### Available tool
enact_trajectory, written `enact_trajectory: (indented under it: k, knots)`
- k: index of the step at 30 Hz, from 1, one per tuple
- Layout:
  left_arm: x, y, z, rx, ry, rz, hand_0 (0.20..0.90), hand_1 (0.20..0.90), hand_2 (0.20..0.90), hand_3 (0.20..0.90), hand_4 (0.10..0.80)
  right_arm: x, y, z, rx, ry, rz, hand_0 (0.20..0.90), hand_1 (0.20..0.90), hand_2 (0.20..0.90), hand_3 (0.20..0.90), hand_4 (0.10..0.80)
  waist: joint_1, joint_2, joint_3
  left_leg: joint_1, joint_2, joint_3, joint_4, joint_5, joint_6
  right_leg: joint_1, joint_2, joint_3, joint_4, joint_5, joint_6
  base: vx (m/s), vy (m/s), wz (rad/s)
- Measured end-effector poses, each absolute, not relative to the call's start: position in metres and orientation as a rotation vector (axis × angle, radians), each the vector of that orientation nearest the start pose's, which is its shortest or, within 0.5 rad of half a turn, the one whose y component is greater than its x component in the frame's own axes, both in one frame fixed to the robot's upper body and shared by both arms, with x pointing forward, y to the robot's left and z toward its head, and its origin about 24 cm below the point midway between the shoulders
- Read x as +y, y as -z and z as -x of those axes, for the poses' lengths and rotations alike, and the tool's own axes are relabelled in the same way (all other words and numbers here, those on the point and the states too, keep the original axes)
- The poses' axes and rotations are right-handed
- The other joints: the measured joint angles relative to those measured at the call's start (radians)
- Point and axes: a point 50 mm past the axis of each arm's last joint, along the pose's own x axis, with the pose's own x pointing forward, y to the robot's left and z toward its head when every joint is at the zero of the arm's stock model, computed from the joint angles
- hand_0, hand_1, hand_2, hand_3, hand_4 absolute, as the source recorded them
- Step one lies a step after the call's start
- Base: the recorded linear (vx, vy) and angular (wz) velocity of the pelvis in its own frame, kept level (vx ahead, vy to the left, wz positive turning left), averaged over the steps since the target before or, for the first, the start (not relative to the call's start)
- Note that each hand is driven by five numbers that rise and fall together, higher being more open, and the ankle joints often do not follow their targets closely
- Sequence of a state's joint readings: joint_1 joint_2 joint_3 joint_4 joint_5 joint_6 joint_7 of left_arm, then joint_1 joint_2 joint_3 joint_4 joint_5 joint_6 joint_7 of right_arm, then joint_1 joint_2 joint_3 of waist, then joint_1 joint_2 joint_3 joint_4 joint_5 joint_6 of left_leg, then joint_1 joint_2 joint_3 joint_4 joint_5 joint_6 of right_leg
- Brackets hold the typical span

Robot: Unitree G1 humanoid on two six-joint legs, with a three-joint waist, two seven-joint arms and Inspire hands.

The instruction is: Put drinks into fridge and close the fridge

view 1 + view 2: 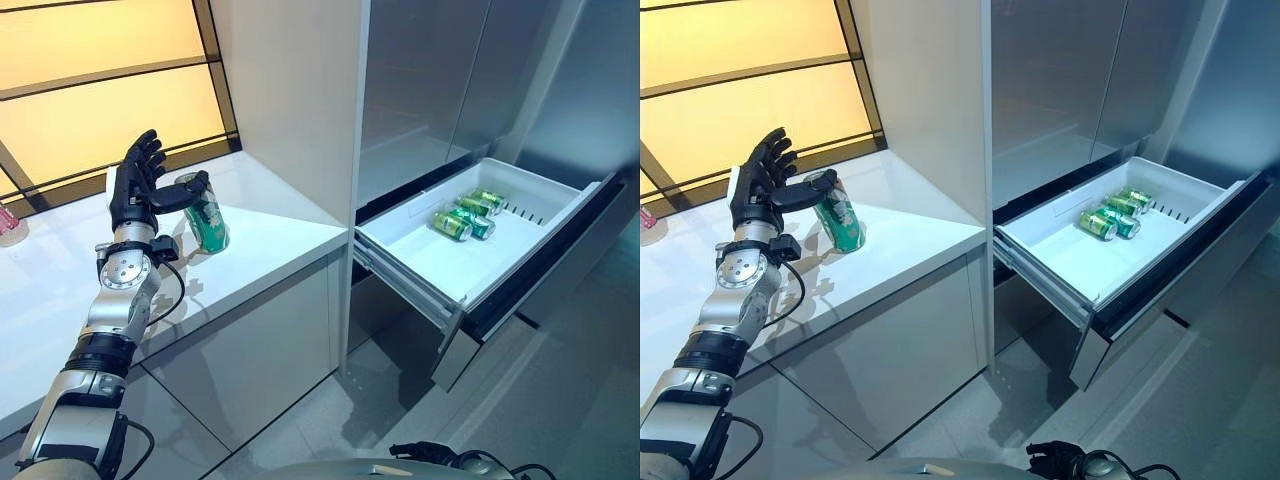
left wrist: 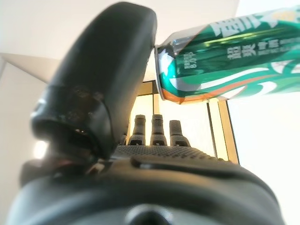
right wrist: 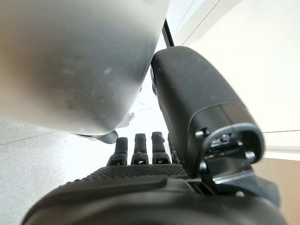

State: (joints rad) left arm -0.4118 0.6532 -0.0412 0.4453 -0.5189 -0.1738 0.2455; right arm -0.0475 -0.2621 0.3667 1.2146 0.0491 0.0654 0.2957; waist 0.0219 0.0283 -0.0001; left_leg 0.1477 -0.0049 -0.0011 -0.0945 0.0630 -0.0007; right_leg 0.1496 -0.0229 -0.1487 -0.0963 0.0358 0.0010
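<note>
Left hand (image 1: 135,190) released, fingers straight forward, thumb tip touching the green can's (image 1: 205,215) rim. Can upright near the surface's (image 1: 270,235) front edge. Right hand (image 3: 140,192) idle, fingers straight. Four cans lie in the open fridge drawer (image 1: 420,255). Advice: curl round mid-body before lifting, keeping it upright.

Bright, even light; a warm glowing panel (image 1: 100,60) behind the counter (image 1: 270,230); wrist views blurred up close.
</note>
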Motion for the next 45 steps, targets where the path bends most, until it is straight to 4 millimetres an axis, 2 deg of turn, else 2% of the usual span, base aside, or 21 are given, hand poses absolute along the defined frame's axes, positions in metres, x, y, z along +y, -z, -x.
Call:
enact_trajectory:
  k: [17, 25, 45]
  knots:
    - [0.297, -0.124, -0.319, -0.182, -0.330, -0.109, 0.900, 0.900, 0.900, 0.900, 0.800, -0.211, 0.162, -0.098, 1.309, -0.366, 0.228, 0.900, 0.900, 0.900, 0.900, 0.800, -0.011, 0.002, 0.010, 0.001, 0.000, 0.010, 0.000, 0.000, 0.000, -0.002, 0.000, 0.007, 0.004, 0.000, 0.000, 0.002, 0.001, 0.00]
    - [0.305, -0.112, -0.318, -0.127, -0.348, -0.115, 0.900, 0.900, 0.900, 0.900, 0.800, -0.211, 0.161, -0.100, 1.301, -0.363, 0.224, 0.900, 0.900, 0.900, 0.900, 0.800, -0.032, 0.003, 0.013, 0.006, 0.000, 0.026, 0.000, 0.000, 0.000, -0.004, 0.001, 0.025, 0.004, 0.000, 0.000, 0.019, 0.009, -0.06]
    - [0.315, -0.108, -0.319, -0.115, -0.409, -0.067, 0.900, 0.900, 0.900, 0.900, 0.800, -0.210, 0.161, -0.101, 1.296, -0.365, 0.221, 0.900, 0.900, 0.900, 0.900, 0.800, -0.047, 0.001, 0.013, 0.005, 0.000, 0.043, 0.000, -0.003, 0.002, -0.012, 0.001, 0.041, 0.005, 0.000, 0.000, 0.009, 0.003, -0.01]
